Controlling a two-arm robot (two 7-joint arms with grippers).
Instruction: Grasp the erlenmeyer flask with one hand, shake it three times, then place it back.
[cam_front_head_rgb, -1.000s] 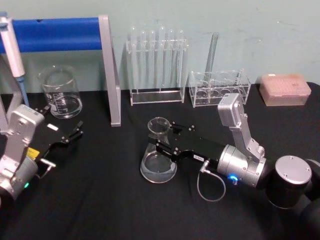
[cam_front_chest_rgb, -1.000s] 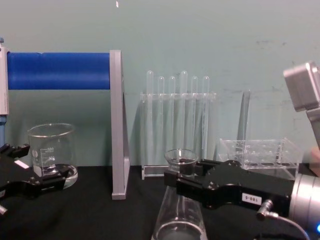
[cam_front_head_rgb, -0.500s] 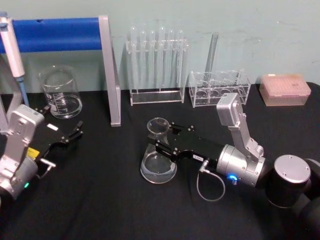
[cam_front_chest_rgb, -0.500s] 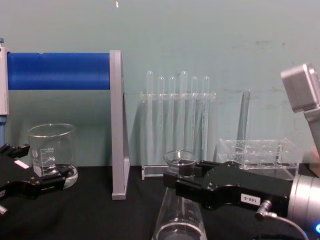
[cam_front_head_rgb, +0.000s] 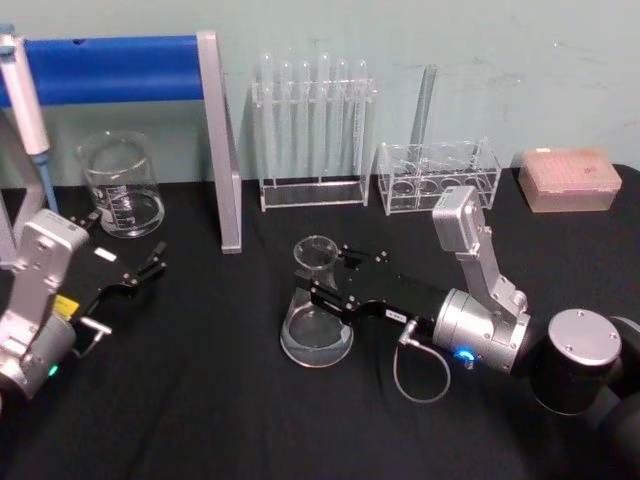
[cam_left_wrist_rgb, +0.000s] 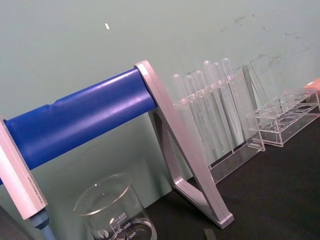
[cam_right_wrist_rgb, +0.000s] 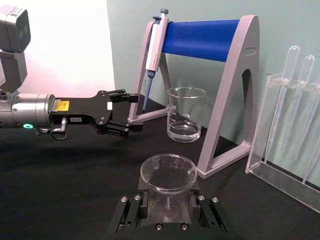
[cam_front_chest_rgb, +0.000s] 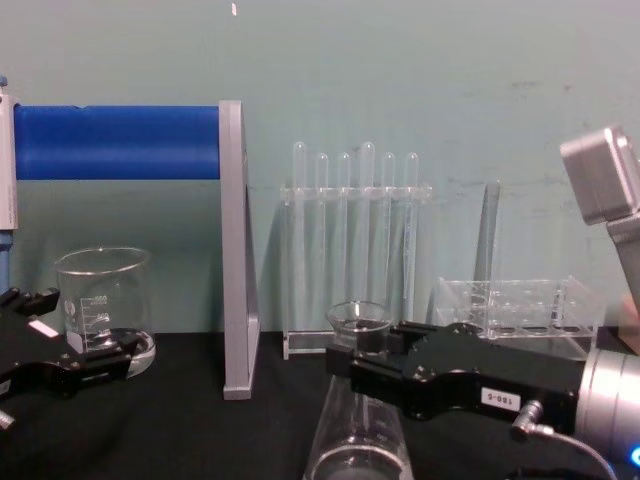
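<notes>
1. The table (cam_front_head_rgb: 200, 400), a black surface across the lower frame of the head view, carries all the glassware.
2. The right gripper (cam_front_head_rgb: 322, 287) reaches in from the right to mid-frame, its fingers closed narrowly around the flask's neck, one each side.
3. The erlenmeyer flask (cam_front_head_rgb: 316, 330) stands upright just left of centre; its base seems to rest on the table, though a slight lift cannot be ruled out. In the right wrist view its open mouth (cam_right_wrist_rgb: 168, 172) sits between the finger blocks.
4. The left gripper (cam_front_head_rgb: 140, 275) is parked at the left edge, fingers spread, holding nothing.
5. Judgement: the flask is grasped; whether the shaking is done cannot be told, and release remains.
</notes>
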